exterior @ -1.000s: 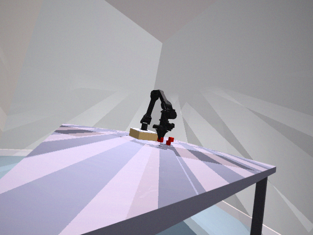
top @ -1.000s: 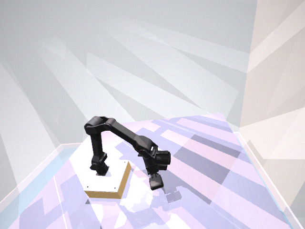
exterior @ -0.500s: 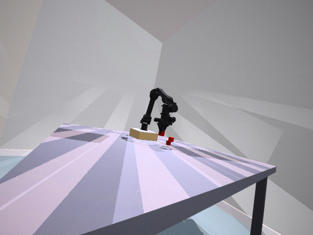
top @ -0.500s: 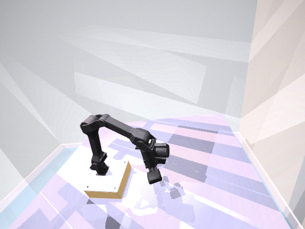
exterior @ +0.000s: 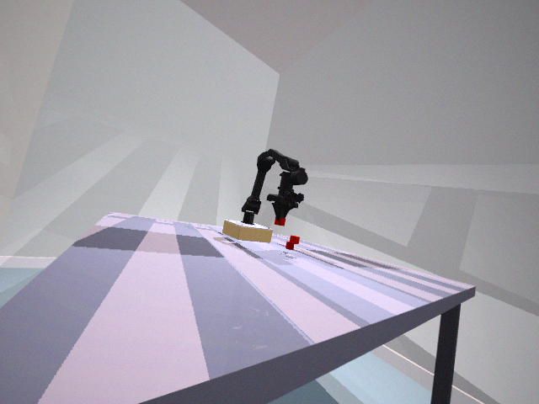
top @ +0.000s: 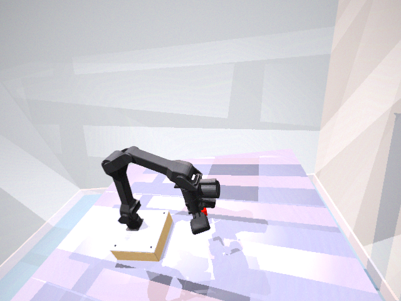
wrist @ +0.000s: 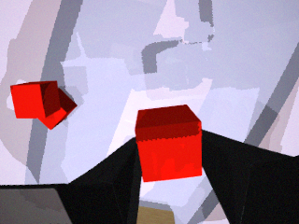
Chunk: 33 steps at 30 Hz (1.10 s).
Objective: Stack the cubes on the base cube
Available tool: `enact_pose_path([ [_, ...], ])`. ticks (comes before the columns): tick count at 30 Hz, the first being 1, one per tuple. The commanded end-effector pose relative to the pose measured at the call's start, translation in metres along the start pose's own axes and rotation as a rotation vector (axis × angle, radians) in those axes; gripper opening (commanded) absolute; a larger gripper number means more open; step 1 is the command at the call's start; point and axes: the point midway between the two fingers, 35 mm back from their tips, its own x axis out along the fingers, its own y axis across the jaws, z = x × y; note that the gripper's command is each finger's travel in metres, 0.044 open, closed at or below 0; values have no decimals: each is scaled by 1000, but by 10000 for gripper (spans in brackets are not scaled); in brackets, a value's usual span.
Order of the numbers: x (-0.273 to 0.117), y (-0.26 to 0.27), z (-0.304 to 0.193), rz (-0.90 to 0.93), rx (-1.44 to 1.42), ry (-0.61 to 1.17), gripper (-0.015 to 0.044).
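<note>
My gripper (top: 199,224) (exterior: 280,218) (wrist: 167,140) is shut on a red cube (exterior: 280,222) (wrist: 170,159) and holds it raised above the table, clear of the other cubes. The red base cube (exterior: 289,246) (wrist: 55,117) stands on the table, left of the held cube in the wrist view. The other loose red cube (exterior: 295,239) (wrist: 28,102) sits on top of it, offset to one side and turned relative to it in the wrist view. In the top view only a bit of red shows behind the gripper; I cannot tell which cube it is.
The arm stands on a wooden box with a white top (top: 148,228) (exterior: 254,235), beside the cubes. A corner of that box (wrist: 155,217) shows at the bottom of the wrist view. Light and shadow patches cross the table (top: 291,239) (exterior: 243,304).
</note>
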Motion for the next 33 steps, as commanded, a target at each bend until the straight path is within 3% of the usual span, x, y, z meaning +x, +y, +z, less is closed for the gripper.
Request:
enact_pose_path([
  [1,-1,11,1,3,12,0,105],
  [33,7,111,-6,13,144,2,105],
])
